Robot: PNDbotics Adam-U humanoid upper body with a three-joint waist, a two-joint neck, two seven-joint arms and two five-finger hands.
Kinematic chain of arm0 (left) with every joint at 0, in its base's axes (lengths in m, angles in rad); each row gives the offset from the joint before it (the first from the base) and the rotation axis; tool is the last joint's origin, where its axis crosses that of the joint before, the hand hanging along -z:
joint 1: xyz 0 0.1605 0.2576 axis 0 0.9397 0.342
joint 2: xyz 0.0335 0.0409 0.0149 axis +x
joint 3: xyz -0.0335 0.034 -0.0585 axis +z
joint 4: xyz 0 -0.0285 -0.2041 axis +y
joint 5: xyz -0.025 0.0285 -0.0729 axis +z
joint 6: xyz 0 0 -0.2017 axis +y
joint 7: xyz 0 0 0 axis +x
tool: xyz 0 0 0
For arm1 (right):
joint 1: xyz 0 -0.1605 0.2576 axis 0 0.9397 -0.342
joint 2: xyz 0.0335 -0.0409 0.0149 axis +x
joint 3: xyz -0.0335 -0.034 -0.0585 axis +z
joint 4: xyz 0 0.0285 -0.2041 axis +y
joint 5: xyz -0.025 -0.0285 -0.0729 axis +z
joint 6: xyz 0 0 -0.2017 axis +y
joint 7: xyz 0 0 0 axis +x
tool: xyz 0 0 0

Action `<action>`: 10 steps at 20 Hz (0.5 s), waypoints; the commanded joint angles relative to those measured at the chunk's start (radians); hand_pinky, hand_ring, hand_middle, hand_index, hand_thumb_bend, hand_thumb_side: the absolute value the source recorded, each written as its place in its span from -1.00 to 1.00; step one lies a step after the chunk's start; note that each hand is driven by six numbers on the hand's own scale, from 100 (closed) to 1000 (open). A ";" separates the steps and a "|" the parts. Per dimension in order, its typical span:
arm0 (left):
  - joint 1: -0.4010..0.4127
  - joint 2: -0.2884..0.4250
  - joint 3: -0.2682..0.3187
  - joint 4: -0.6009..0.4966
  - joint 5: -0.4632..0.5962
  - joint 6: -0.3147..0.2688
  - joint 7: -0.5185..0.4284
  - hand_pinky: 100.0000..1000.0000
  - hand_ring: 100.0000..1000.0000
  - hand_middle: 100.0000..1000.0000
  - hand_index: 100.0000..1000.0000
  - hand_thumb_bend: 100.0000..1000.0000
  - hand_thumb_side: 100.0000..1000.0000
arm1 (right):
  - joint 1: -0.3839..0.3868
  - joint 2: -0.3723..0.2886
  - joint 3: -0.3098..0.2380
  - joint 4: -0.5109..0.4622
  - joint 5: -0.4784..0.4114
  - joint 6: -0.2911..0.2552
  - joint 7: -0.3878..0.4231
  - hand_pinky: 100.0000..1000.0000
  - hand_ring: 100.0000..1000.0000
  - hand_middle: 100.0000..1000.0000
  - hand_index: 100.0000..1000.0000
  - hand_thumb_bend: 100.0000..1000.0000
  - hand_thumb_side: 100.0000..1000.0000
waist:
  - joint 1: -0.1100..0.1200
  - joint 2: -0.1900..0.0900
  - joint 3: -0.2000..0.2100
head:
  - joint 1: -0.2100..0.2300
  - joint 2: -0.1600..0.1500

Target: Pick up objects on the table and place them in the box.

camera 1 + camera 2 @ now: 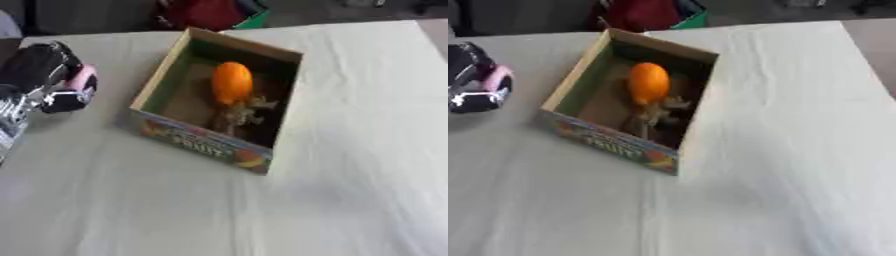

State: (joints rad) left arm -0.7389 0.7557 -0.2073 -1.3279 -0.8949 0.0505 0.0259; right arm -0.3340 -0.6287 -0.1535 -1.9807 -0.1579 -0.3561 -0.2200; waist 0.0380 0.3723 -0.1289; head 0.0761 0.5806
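A: Two things sit in the box (pixel 162 75) already: an orange fruit (pixel 232 82) and a small brownish item (pixel 245 114) touching it, near the right wall.

B: And the left hand (pixel 48 75)?

A: It's left of the box, above the tabletop (pixel 350 175), fingers curled round a pink object (pixel 83 77), probably carried high to clear the box wall. Right hand isn't visible.

B: So the next move's a drop inside, prob. on the bare left floor.
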 commanded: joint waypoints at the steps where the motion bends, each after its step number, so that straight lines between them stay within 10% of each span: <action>1: -0.014 0.040 0.001 -0.037 0.018 0.002 0.010 -0.61 -0.31 -0.52 -0.32 -1.00 -0.53 | -0.003 -0.028 -0.007 -0.019 -0.011 0.004 0.004 0.45 1.00 0.14 0.59 -1.00 0.66 | 0.000 -0.030 0.002 | -0.005 0.009; 10: -0.040 0.053 -0.011 -0.130 0.052 -0.017 -0.045 -0.56 -0.30 -0.40 -0.21 -1.00 -0.62 | 0.000 -0.030 -0.007 -0.019 -0.020 0.007 0.005 0.45 1.00 0.14 0.58 -1.00 0.67 | 0.003 -0.045 0.005 | -0.008 0.012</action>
State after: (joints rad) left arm -0.7590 0.7672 -0.2249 -1.4290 -0.8495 0.0361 -0.0112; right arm -0.3259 -0.6287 -0.1534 -1.9807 -0.1705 -0.3493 -0.2144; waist 0.0424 0.3544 -0.1242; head 0.0690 0.5893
